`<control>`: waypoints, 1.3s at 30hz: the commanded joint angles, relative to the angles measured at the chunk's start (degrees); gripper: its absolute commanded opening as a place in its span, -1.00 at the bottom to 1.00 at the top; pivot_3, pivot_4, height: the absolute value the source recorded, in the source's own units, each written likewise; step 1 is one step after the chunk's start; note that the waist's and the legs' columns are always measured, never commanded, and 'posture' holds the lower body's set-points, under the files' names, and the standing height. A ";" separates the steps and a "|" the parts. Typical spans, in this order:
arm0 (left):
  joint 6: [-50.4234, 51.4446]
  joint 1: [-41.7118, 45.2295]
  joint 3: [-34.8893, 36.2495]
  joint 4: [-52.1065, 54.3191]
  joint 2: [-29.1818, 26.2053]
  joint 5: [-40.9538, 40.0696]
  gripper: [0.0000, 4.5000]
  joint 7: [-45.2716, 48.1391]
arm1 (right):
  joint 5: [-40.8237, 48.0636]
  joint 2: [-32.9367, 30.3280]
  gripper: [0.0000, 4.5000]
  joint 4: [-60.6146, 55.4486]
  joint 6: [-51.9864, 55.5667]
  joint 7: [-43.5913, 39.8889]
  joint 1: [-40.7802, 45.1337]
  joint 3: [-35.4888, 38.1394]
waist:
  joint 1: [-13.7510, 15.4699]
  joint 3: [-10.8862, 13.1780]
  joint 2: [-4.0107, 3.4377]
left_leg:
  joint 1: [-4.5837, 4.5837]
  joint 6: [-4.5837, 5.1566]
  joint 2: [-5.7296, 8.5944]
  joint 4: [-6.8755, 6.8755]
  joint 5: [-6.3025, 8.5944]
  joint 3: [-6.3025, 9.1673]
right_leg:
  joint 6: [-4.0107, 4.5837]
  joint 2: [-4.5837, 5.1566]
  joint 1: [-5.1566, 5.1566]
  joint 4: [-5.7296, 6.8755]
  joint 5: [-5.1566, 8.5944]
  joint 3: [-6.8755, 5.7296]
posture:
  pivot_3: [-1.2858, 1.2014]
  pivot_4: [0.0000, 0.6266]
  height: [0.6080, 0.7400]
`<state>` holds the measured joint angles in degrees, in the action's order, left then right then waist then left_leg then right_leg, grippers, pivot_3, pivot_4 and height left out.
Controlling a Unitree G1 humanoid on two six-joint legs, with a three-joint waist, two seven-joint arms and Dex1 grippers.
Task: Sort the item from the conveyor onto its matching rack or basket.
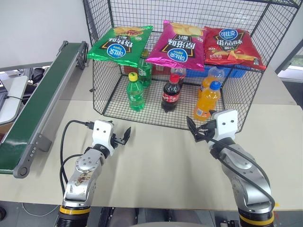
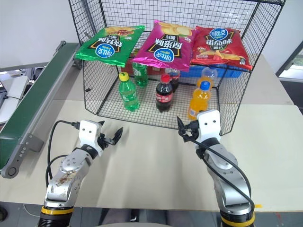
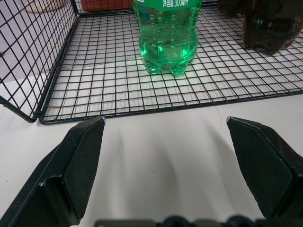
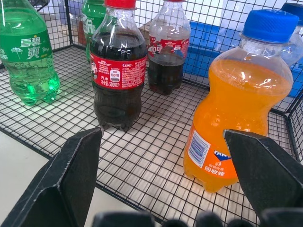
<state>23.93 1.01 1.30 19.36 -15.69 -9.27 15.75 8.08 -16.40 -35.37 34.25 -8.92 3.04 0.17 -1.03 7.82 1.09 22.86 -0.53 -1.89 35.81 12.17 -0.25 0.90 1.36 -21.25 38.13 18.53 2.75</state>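
With the pink chip bag [image 1: 177, 45] already lying on the black wire rack [image 1: 265, 28] shelf between 2 other bags, both pincers, left [image 1: 124, 136] and right [image 1: 198, 131], gape empty and should retreat without bumping the bottles.

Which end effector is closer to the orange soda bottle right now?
Right. The right end effector hangs just in front of the orange soda bottle, outside the rack. The left end effector sits farther off, before the green bottle.
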 commanded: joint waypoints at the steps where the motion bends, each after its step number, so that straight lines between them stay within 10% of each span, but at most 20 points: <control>1: 1.45 1.83 3.30 4.45 -2.20 -4.62 0.95 3.10 | 3.78 -2.46 1.00 -2.35 1.10 -4.79 2.71 1.61 | -0.06 0.00 0.00 | 0.00 0.00 0.00 0.00 0.00 0.00 | 0.00 0.00 0.00 0.00 0.00 0.00 | 0.03 -0.52 1.00; 12: 12.46 9.21 15.85 12.22 -16.58 -23.46 0.95 14.23 | 25.13 -17.78 1.00 -3.06 8.43 -23.99 17.56 10.06 | -0.29 0.02 -0.01 | -0.04 0.04 -0.02 0.04 0.02 0.03 | 0.00 -0.08 0.10 -0.04 0.00 -0.16 | 0.03 -0.52 1.00; 39: 12.69 7.40 17.89 16.21 -13.65 -27.28 0.95 4.59 | 24.72 -18.60 1.00 -2.70 5.76 -18.94 20.01 10.51 | 0.02 0.02 -0.01 | -0.02 0.04 -0.02 0.07 0.02 0.03 | 0.00 -0.04 0.10 -0.02 0.00 -0.02 | 0.03 -0.52 1.00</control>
<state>37.74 7.97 18.63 33.87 -28.48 -36.13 19.90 32.31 -34.50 -35.64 41.49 -28.07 21.92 9.69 -1.01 7.84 1.09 22.83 -0.49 -1.91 35.88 12.19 -0.22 0.90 1.32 -21.16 38.11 18.53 2.74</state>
